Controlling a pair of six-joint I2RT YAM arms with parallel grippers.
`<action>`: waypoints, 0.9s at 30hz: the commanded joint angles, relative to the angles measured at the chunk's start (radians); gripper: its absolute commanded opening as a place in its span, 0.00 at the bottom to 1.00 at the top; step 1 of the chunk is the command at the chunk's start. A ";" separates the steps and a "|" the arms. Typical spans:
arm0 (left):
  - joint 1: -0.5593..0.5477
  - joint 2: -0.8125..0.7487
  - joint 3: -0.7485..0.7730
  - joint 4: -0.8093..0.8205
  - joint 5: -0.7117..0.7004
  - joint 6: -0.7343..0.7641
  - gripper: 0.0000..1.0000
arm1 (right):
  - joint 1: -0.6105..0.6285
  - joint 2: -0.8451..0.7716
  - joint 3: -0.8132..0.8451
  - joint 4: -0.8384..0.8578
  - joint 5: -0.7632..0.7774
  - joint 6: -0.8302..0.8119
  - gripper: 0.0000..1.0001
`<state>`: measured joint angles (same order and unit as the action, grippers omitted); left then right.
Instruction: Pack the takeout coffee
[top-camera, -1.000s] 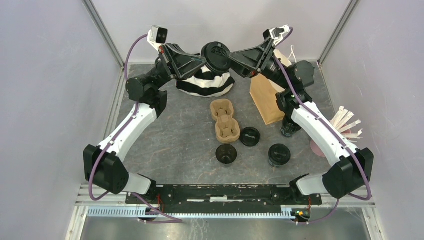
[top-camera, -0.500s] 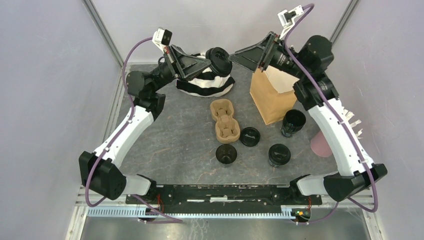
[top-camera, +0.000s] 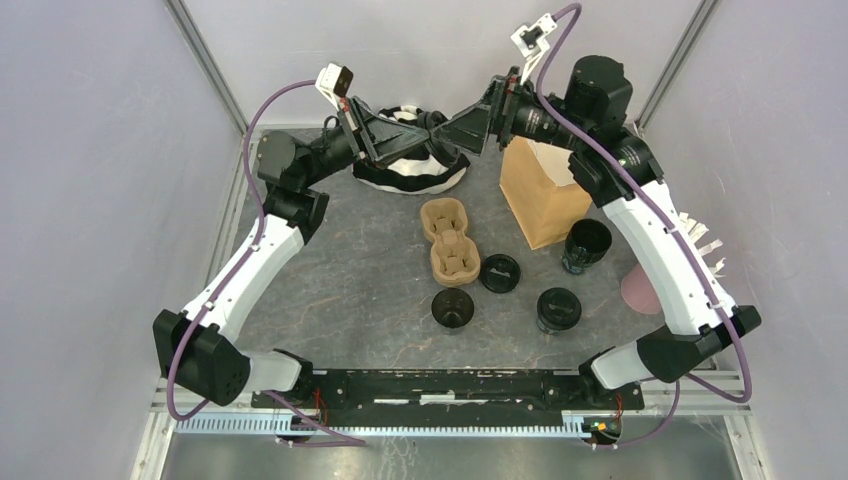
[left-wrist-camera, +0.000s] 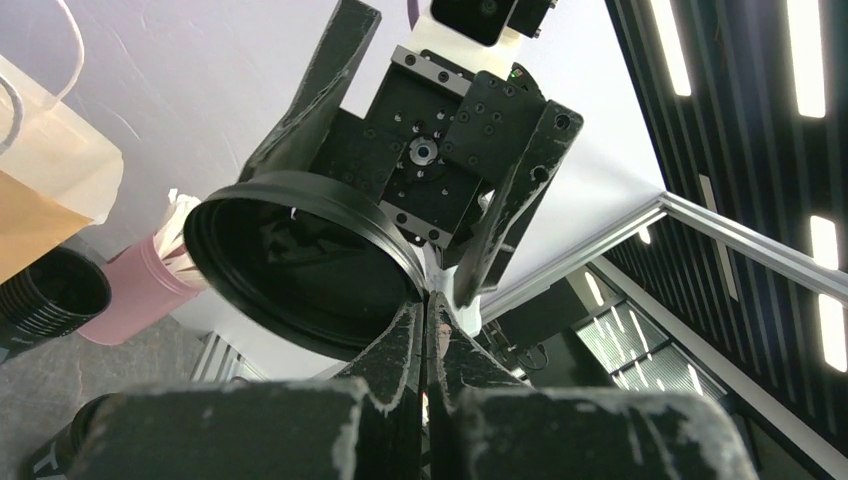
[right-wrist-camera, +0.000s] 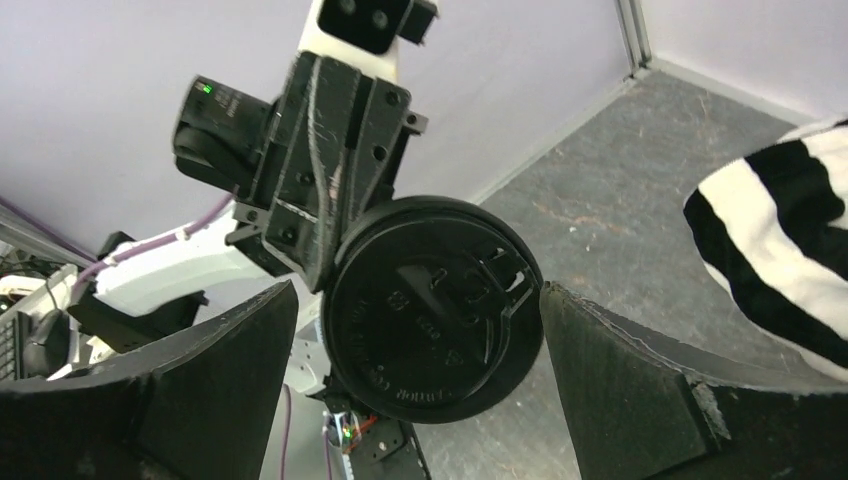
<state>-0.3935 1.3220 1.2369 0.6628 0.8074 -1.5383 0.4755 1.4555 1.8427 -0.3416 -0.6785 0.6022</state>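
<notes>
A flat round black lid (right-wrist-camera: 432, 305) hangs in the air over the back of the table, pinched at its rim by my left gripper (left-wrist-camera: 425, 300), which is shut on it. In the left wrist view the lid (left-wrist-camera: 300, 270) shows its hollow underside. My right gripper (right-wrist-camera: 418, 292) faces the lid's top with its fingers (right-wrist-camera: 230, 370) spread wide on either side and not touching it. From above, the left gripper (top-camera: 425, 122) and right gripper (top-camera: 462, 128) meet above the striped cloth. An open black cup (top-camera: 587, 243) stands by the brown paper bag (top-camera: 545, 190).
A brown two-cup carrier (top-camera: 450, 240) lies mid-table. Black round pieces sit in front of it (top-camera: 453, 308), (top-camera: 499, 272), (top-camera: 558, 308). A striped cloth (top-camera: 410, 165) lies at the back, and a pink cup (top-camera: 640, 290) with white sticks stands at the right.
The right gripper let go of the lid and opened wide, then swung back to face it. The left gripper kept the lid and carried it slightly lower.
</notes>
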 joint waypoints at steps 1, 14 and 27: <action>-0.002 -0.032 0.026 -0.004 0.024 0.056 0.02 | 0.017 -0.003 0.060 -0.079 0.073 -0.096 0.98; -0.002 -0.028 0.030 -0.012 0.030 0.058 0.02 | 0.028 0.011 0.059 -0.077 0.082 -0.090 0.94; -0.001 -0.023 0.033 -0.022 0.027 0.060 0.02 | 0.031 0.006 0.056 -0.121 0.117 -0.127 0.85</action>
<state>-0.3931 1.3209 1.2369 0.6247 0.8154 -1.5234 0.5022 1.4658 1.8664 -0.4465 -0.5964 0.5060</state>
